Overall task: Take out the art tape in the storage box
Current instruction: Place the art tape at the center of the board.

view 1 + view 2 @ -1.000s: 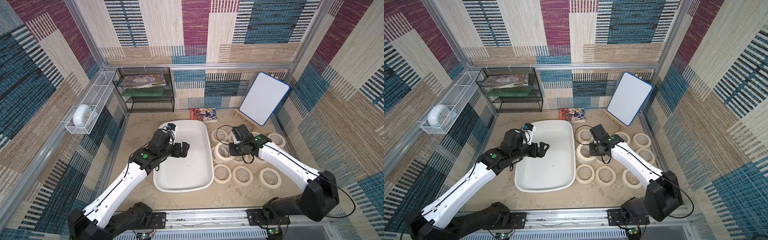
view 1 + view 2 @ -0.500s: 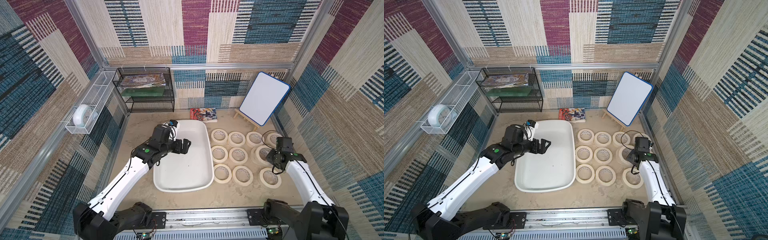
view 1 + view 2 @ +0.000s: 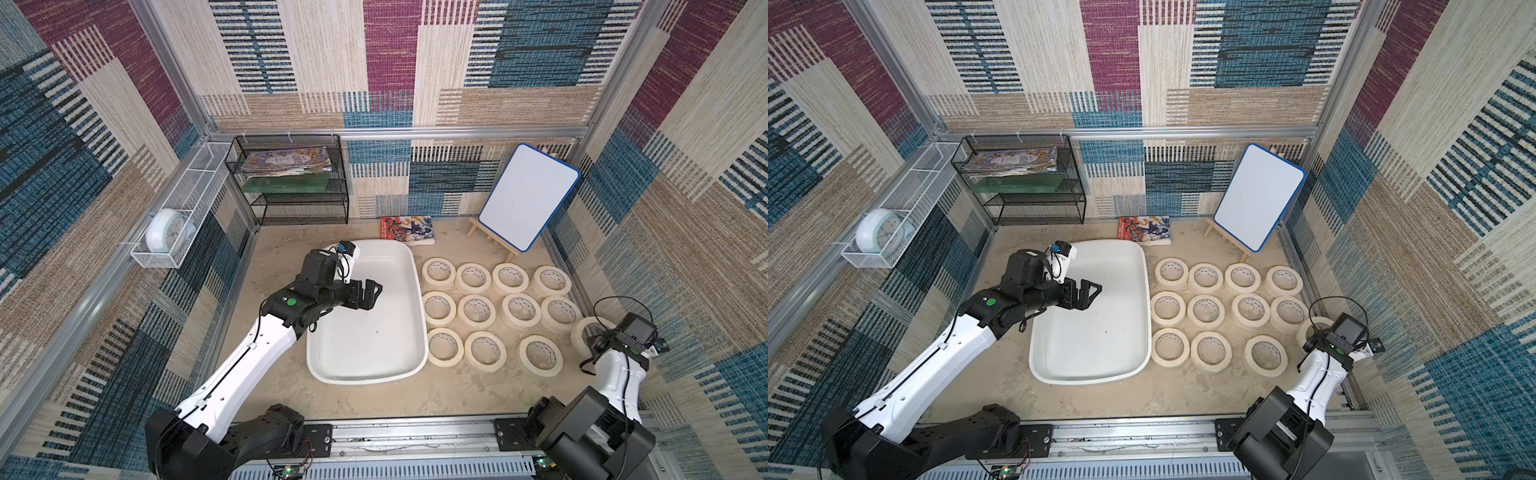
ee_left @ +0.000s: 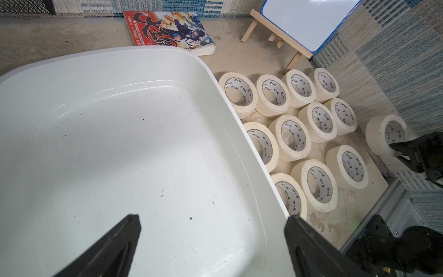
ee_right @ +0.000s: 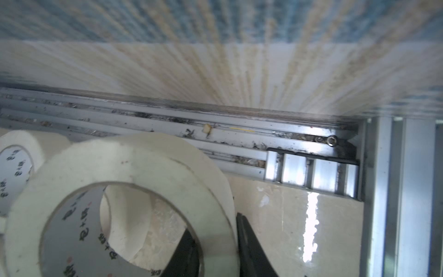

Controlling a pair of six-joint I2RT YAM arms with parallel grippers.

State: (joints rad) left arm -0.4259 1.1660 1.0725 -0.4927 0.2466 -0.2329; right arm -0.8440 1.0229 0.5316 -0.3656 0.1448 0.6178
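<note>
**Beige floor bears eleven rolls; the twelfth hangs in the right fingers**

Beige stone-look floor (image 3: 374, 403) runs from the aluminium base rail (image 3: 415, 434) at the front to patchwork woven walls. Nearest the rail, on the robot's right, the right gripper (image 5: 213, 223) pinches the wall of the held roll (image 5: 134, 158). Its fingers are narrow, one inside the core and one outside. In both top views this roll sits close to the side wall, apart from the others. Whether its lower edge touches the floor cannot be told.

Further in, the storage box (image 3: 420, 316) holds nothing but dark specks. The left gripper (image 3: 368, 293) hovers over its far half, fingers spread wide and empty. Just beside the box's right rim the rest of the art tape (image 3: 476, 311) lies flat on the floor: eleven rolls in three rows, many touching.

Beyond them a comic book (image 3: 406, 227) lies by the back wall, next to a whiteboard (image 3: 528, 199) on a wooden easel. A black wire shelf rack (image 3: 299, 208) stands in the far left corner. A white wire basket (image 3: 191, 195) on the left wall holds an alarm clock (image 3: 166, 228).

The step in hand looks like the last set-down. The next move calls for lowering the roll flat at the open end of the near row and spreading the fingers. The gripper should then lift straight up, so the inner finger leaves the core without dragging the roll. The side wall leaves little room.
</note>
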